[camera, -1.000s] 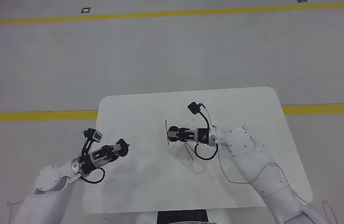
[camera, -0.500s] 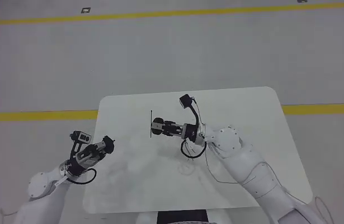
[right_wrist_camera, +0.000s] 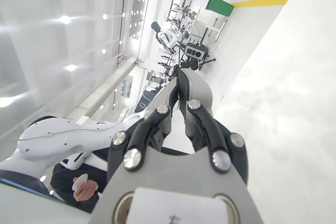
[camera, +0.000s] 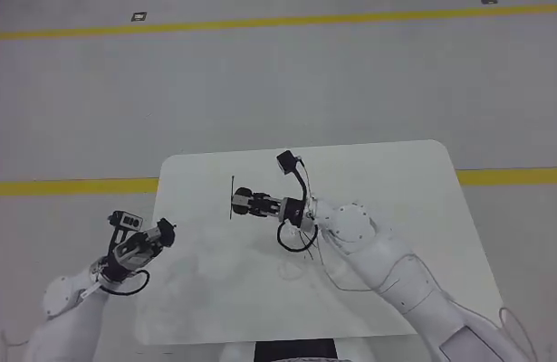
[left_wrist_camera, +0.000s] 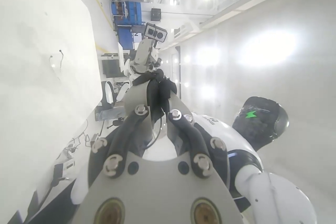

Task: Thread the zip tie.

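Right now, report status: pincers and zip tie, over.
Right pincer shut on zip tie, above the table. Left pincer shut, apart, near table's edge. Tie straight, not yet threaded.

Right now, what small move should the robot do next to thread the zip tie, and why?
Probably bring the left gripper toward the zip tie. The right gripper is shut on the tie's middle over the table, both ends free, while the left one sits apart near the table's edge.
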`<control>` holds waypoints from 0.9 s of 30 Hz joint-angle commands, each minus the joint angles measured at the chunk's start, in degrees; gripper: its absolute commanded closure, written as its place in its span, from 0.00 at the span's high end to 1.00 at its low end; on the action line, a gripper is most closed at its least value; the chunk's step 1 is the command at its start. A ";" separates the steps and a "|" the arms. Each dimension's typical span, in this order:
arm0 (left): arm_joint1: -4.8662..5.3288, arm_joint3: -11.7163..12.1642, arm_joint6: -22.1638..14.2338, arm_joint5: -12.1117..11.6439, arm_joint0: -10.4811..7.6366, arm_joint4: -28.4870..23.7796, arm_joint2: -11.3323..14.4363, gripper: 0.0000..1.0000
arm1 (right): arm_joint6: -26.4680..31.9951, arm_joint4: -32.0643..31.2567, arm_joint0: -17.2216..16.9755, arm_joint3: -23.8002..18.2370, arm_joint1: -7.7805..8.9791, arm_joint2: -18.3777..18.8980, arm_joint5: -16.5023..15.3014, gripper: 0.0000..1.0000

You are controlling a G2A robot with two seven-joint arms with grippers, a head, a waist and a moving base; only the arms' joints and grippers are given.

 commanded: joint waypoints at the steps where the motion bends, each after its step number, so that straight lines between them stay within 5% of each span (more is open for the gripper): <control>1: 0.01 0.06 -0.04 0.00 -0.04 -0.02 0.00 0.00 | -0.25 -0.04 -0.07 -0.01 -0.03 0.00 0.02 0.00; 11: -0.14 -0.33 1.77 0.78 -0.21 -0.62 0.62 0.00 | -0.22 -0.48 -0.06 0.01 -0.03 -0.04 -0.24 0.00; 23: -0.23 1.42 -1.48 15.36 0.01 -17.57 0.74 0.00 | -2.13 2.81 -1.51 -1.19 -0.15 1.12 -0.59 0.00; 27: -0.03 1.28 -1.48 15.29 0.35 -17.52 1.16 0.00 | -2.52 3.98 -1.93 -1.36 -0.23 1.34 -1.02 0.00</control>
